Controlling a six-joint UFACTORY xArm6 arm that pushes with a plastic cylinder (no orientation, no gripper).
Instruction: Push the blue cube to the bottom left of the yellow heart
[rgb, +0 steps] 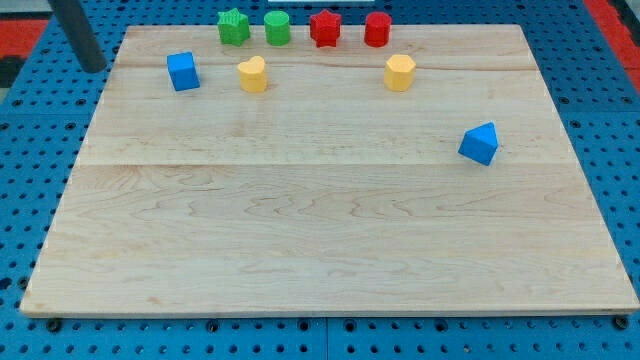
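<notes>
The blue cube (183, 71) sits near the board's top left corner. The yellow heart (253, 74) lies just to its right, with a gap between them. My tip (95, 67) is at the view's top left, off the board's left edge, to the left of the blue cube and apart from it.
A green star (233, 26), a green cylinder (277, 28), a red star (325, 28) and a red cylinder (377, 29) line the board's top edge. A yellow hexagon (399, 73) sits at top right. A blue triangular block (480, 144) lies at right.
</notes>
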